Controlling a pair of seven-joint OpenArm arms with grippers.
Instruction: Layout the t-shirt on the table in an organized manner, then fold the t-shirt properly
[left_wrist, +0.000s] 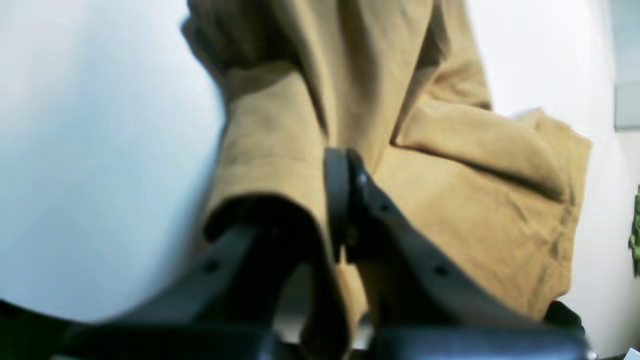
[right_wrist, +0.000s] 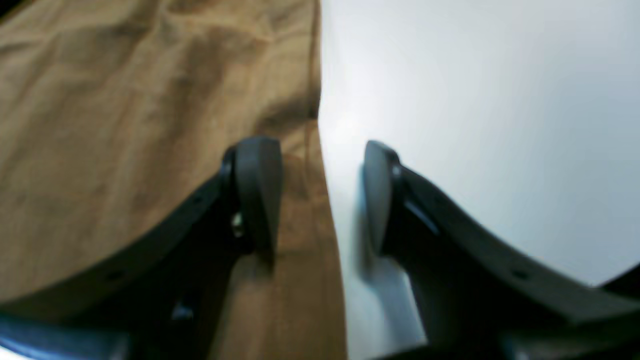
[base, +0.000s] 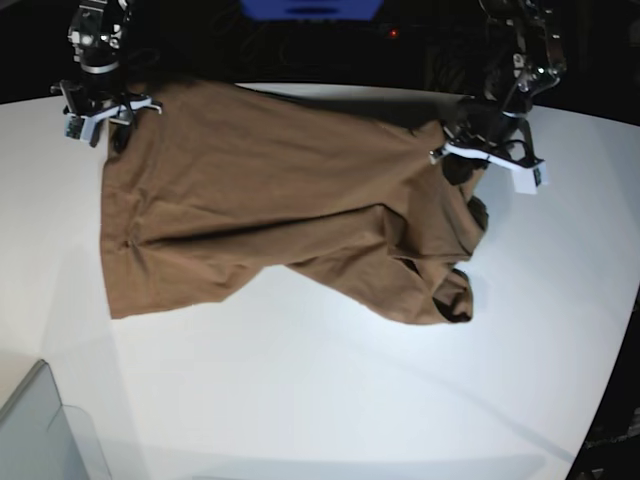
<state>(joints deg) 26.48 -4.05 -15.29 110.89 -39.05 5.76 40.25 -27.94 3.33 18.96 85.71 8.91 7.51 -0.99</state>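
Where the brown t-shirt (base: 270, 210) lies spread across the white bench (base: 330, 400), both arms reach down to its far edge from the back of the scene. The left hand (left_wrist: 342, 200) sits at the crumpled sleeve end, on the base view's right; its two dark fingers (left_wrist: 365, 190) are pressed together with a raised fold of the cloth pinched between them, the fabric draping down on either side. The right hand (right_wrist: 320, 195) is at the opposite far corner of the shirt, tilted down toward the bench. Its fingers (right_wrist: 257, 190) stand well apart and grip nothing: one hangs over the cloth, the other over bare bench, with the shirt's straight edge running between them. The shirt's near part bunches in wrinkles toward the left hand's side.
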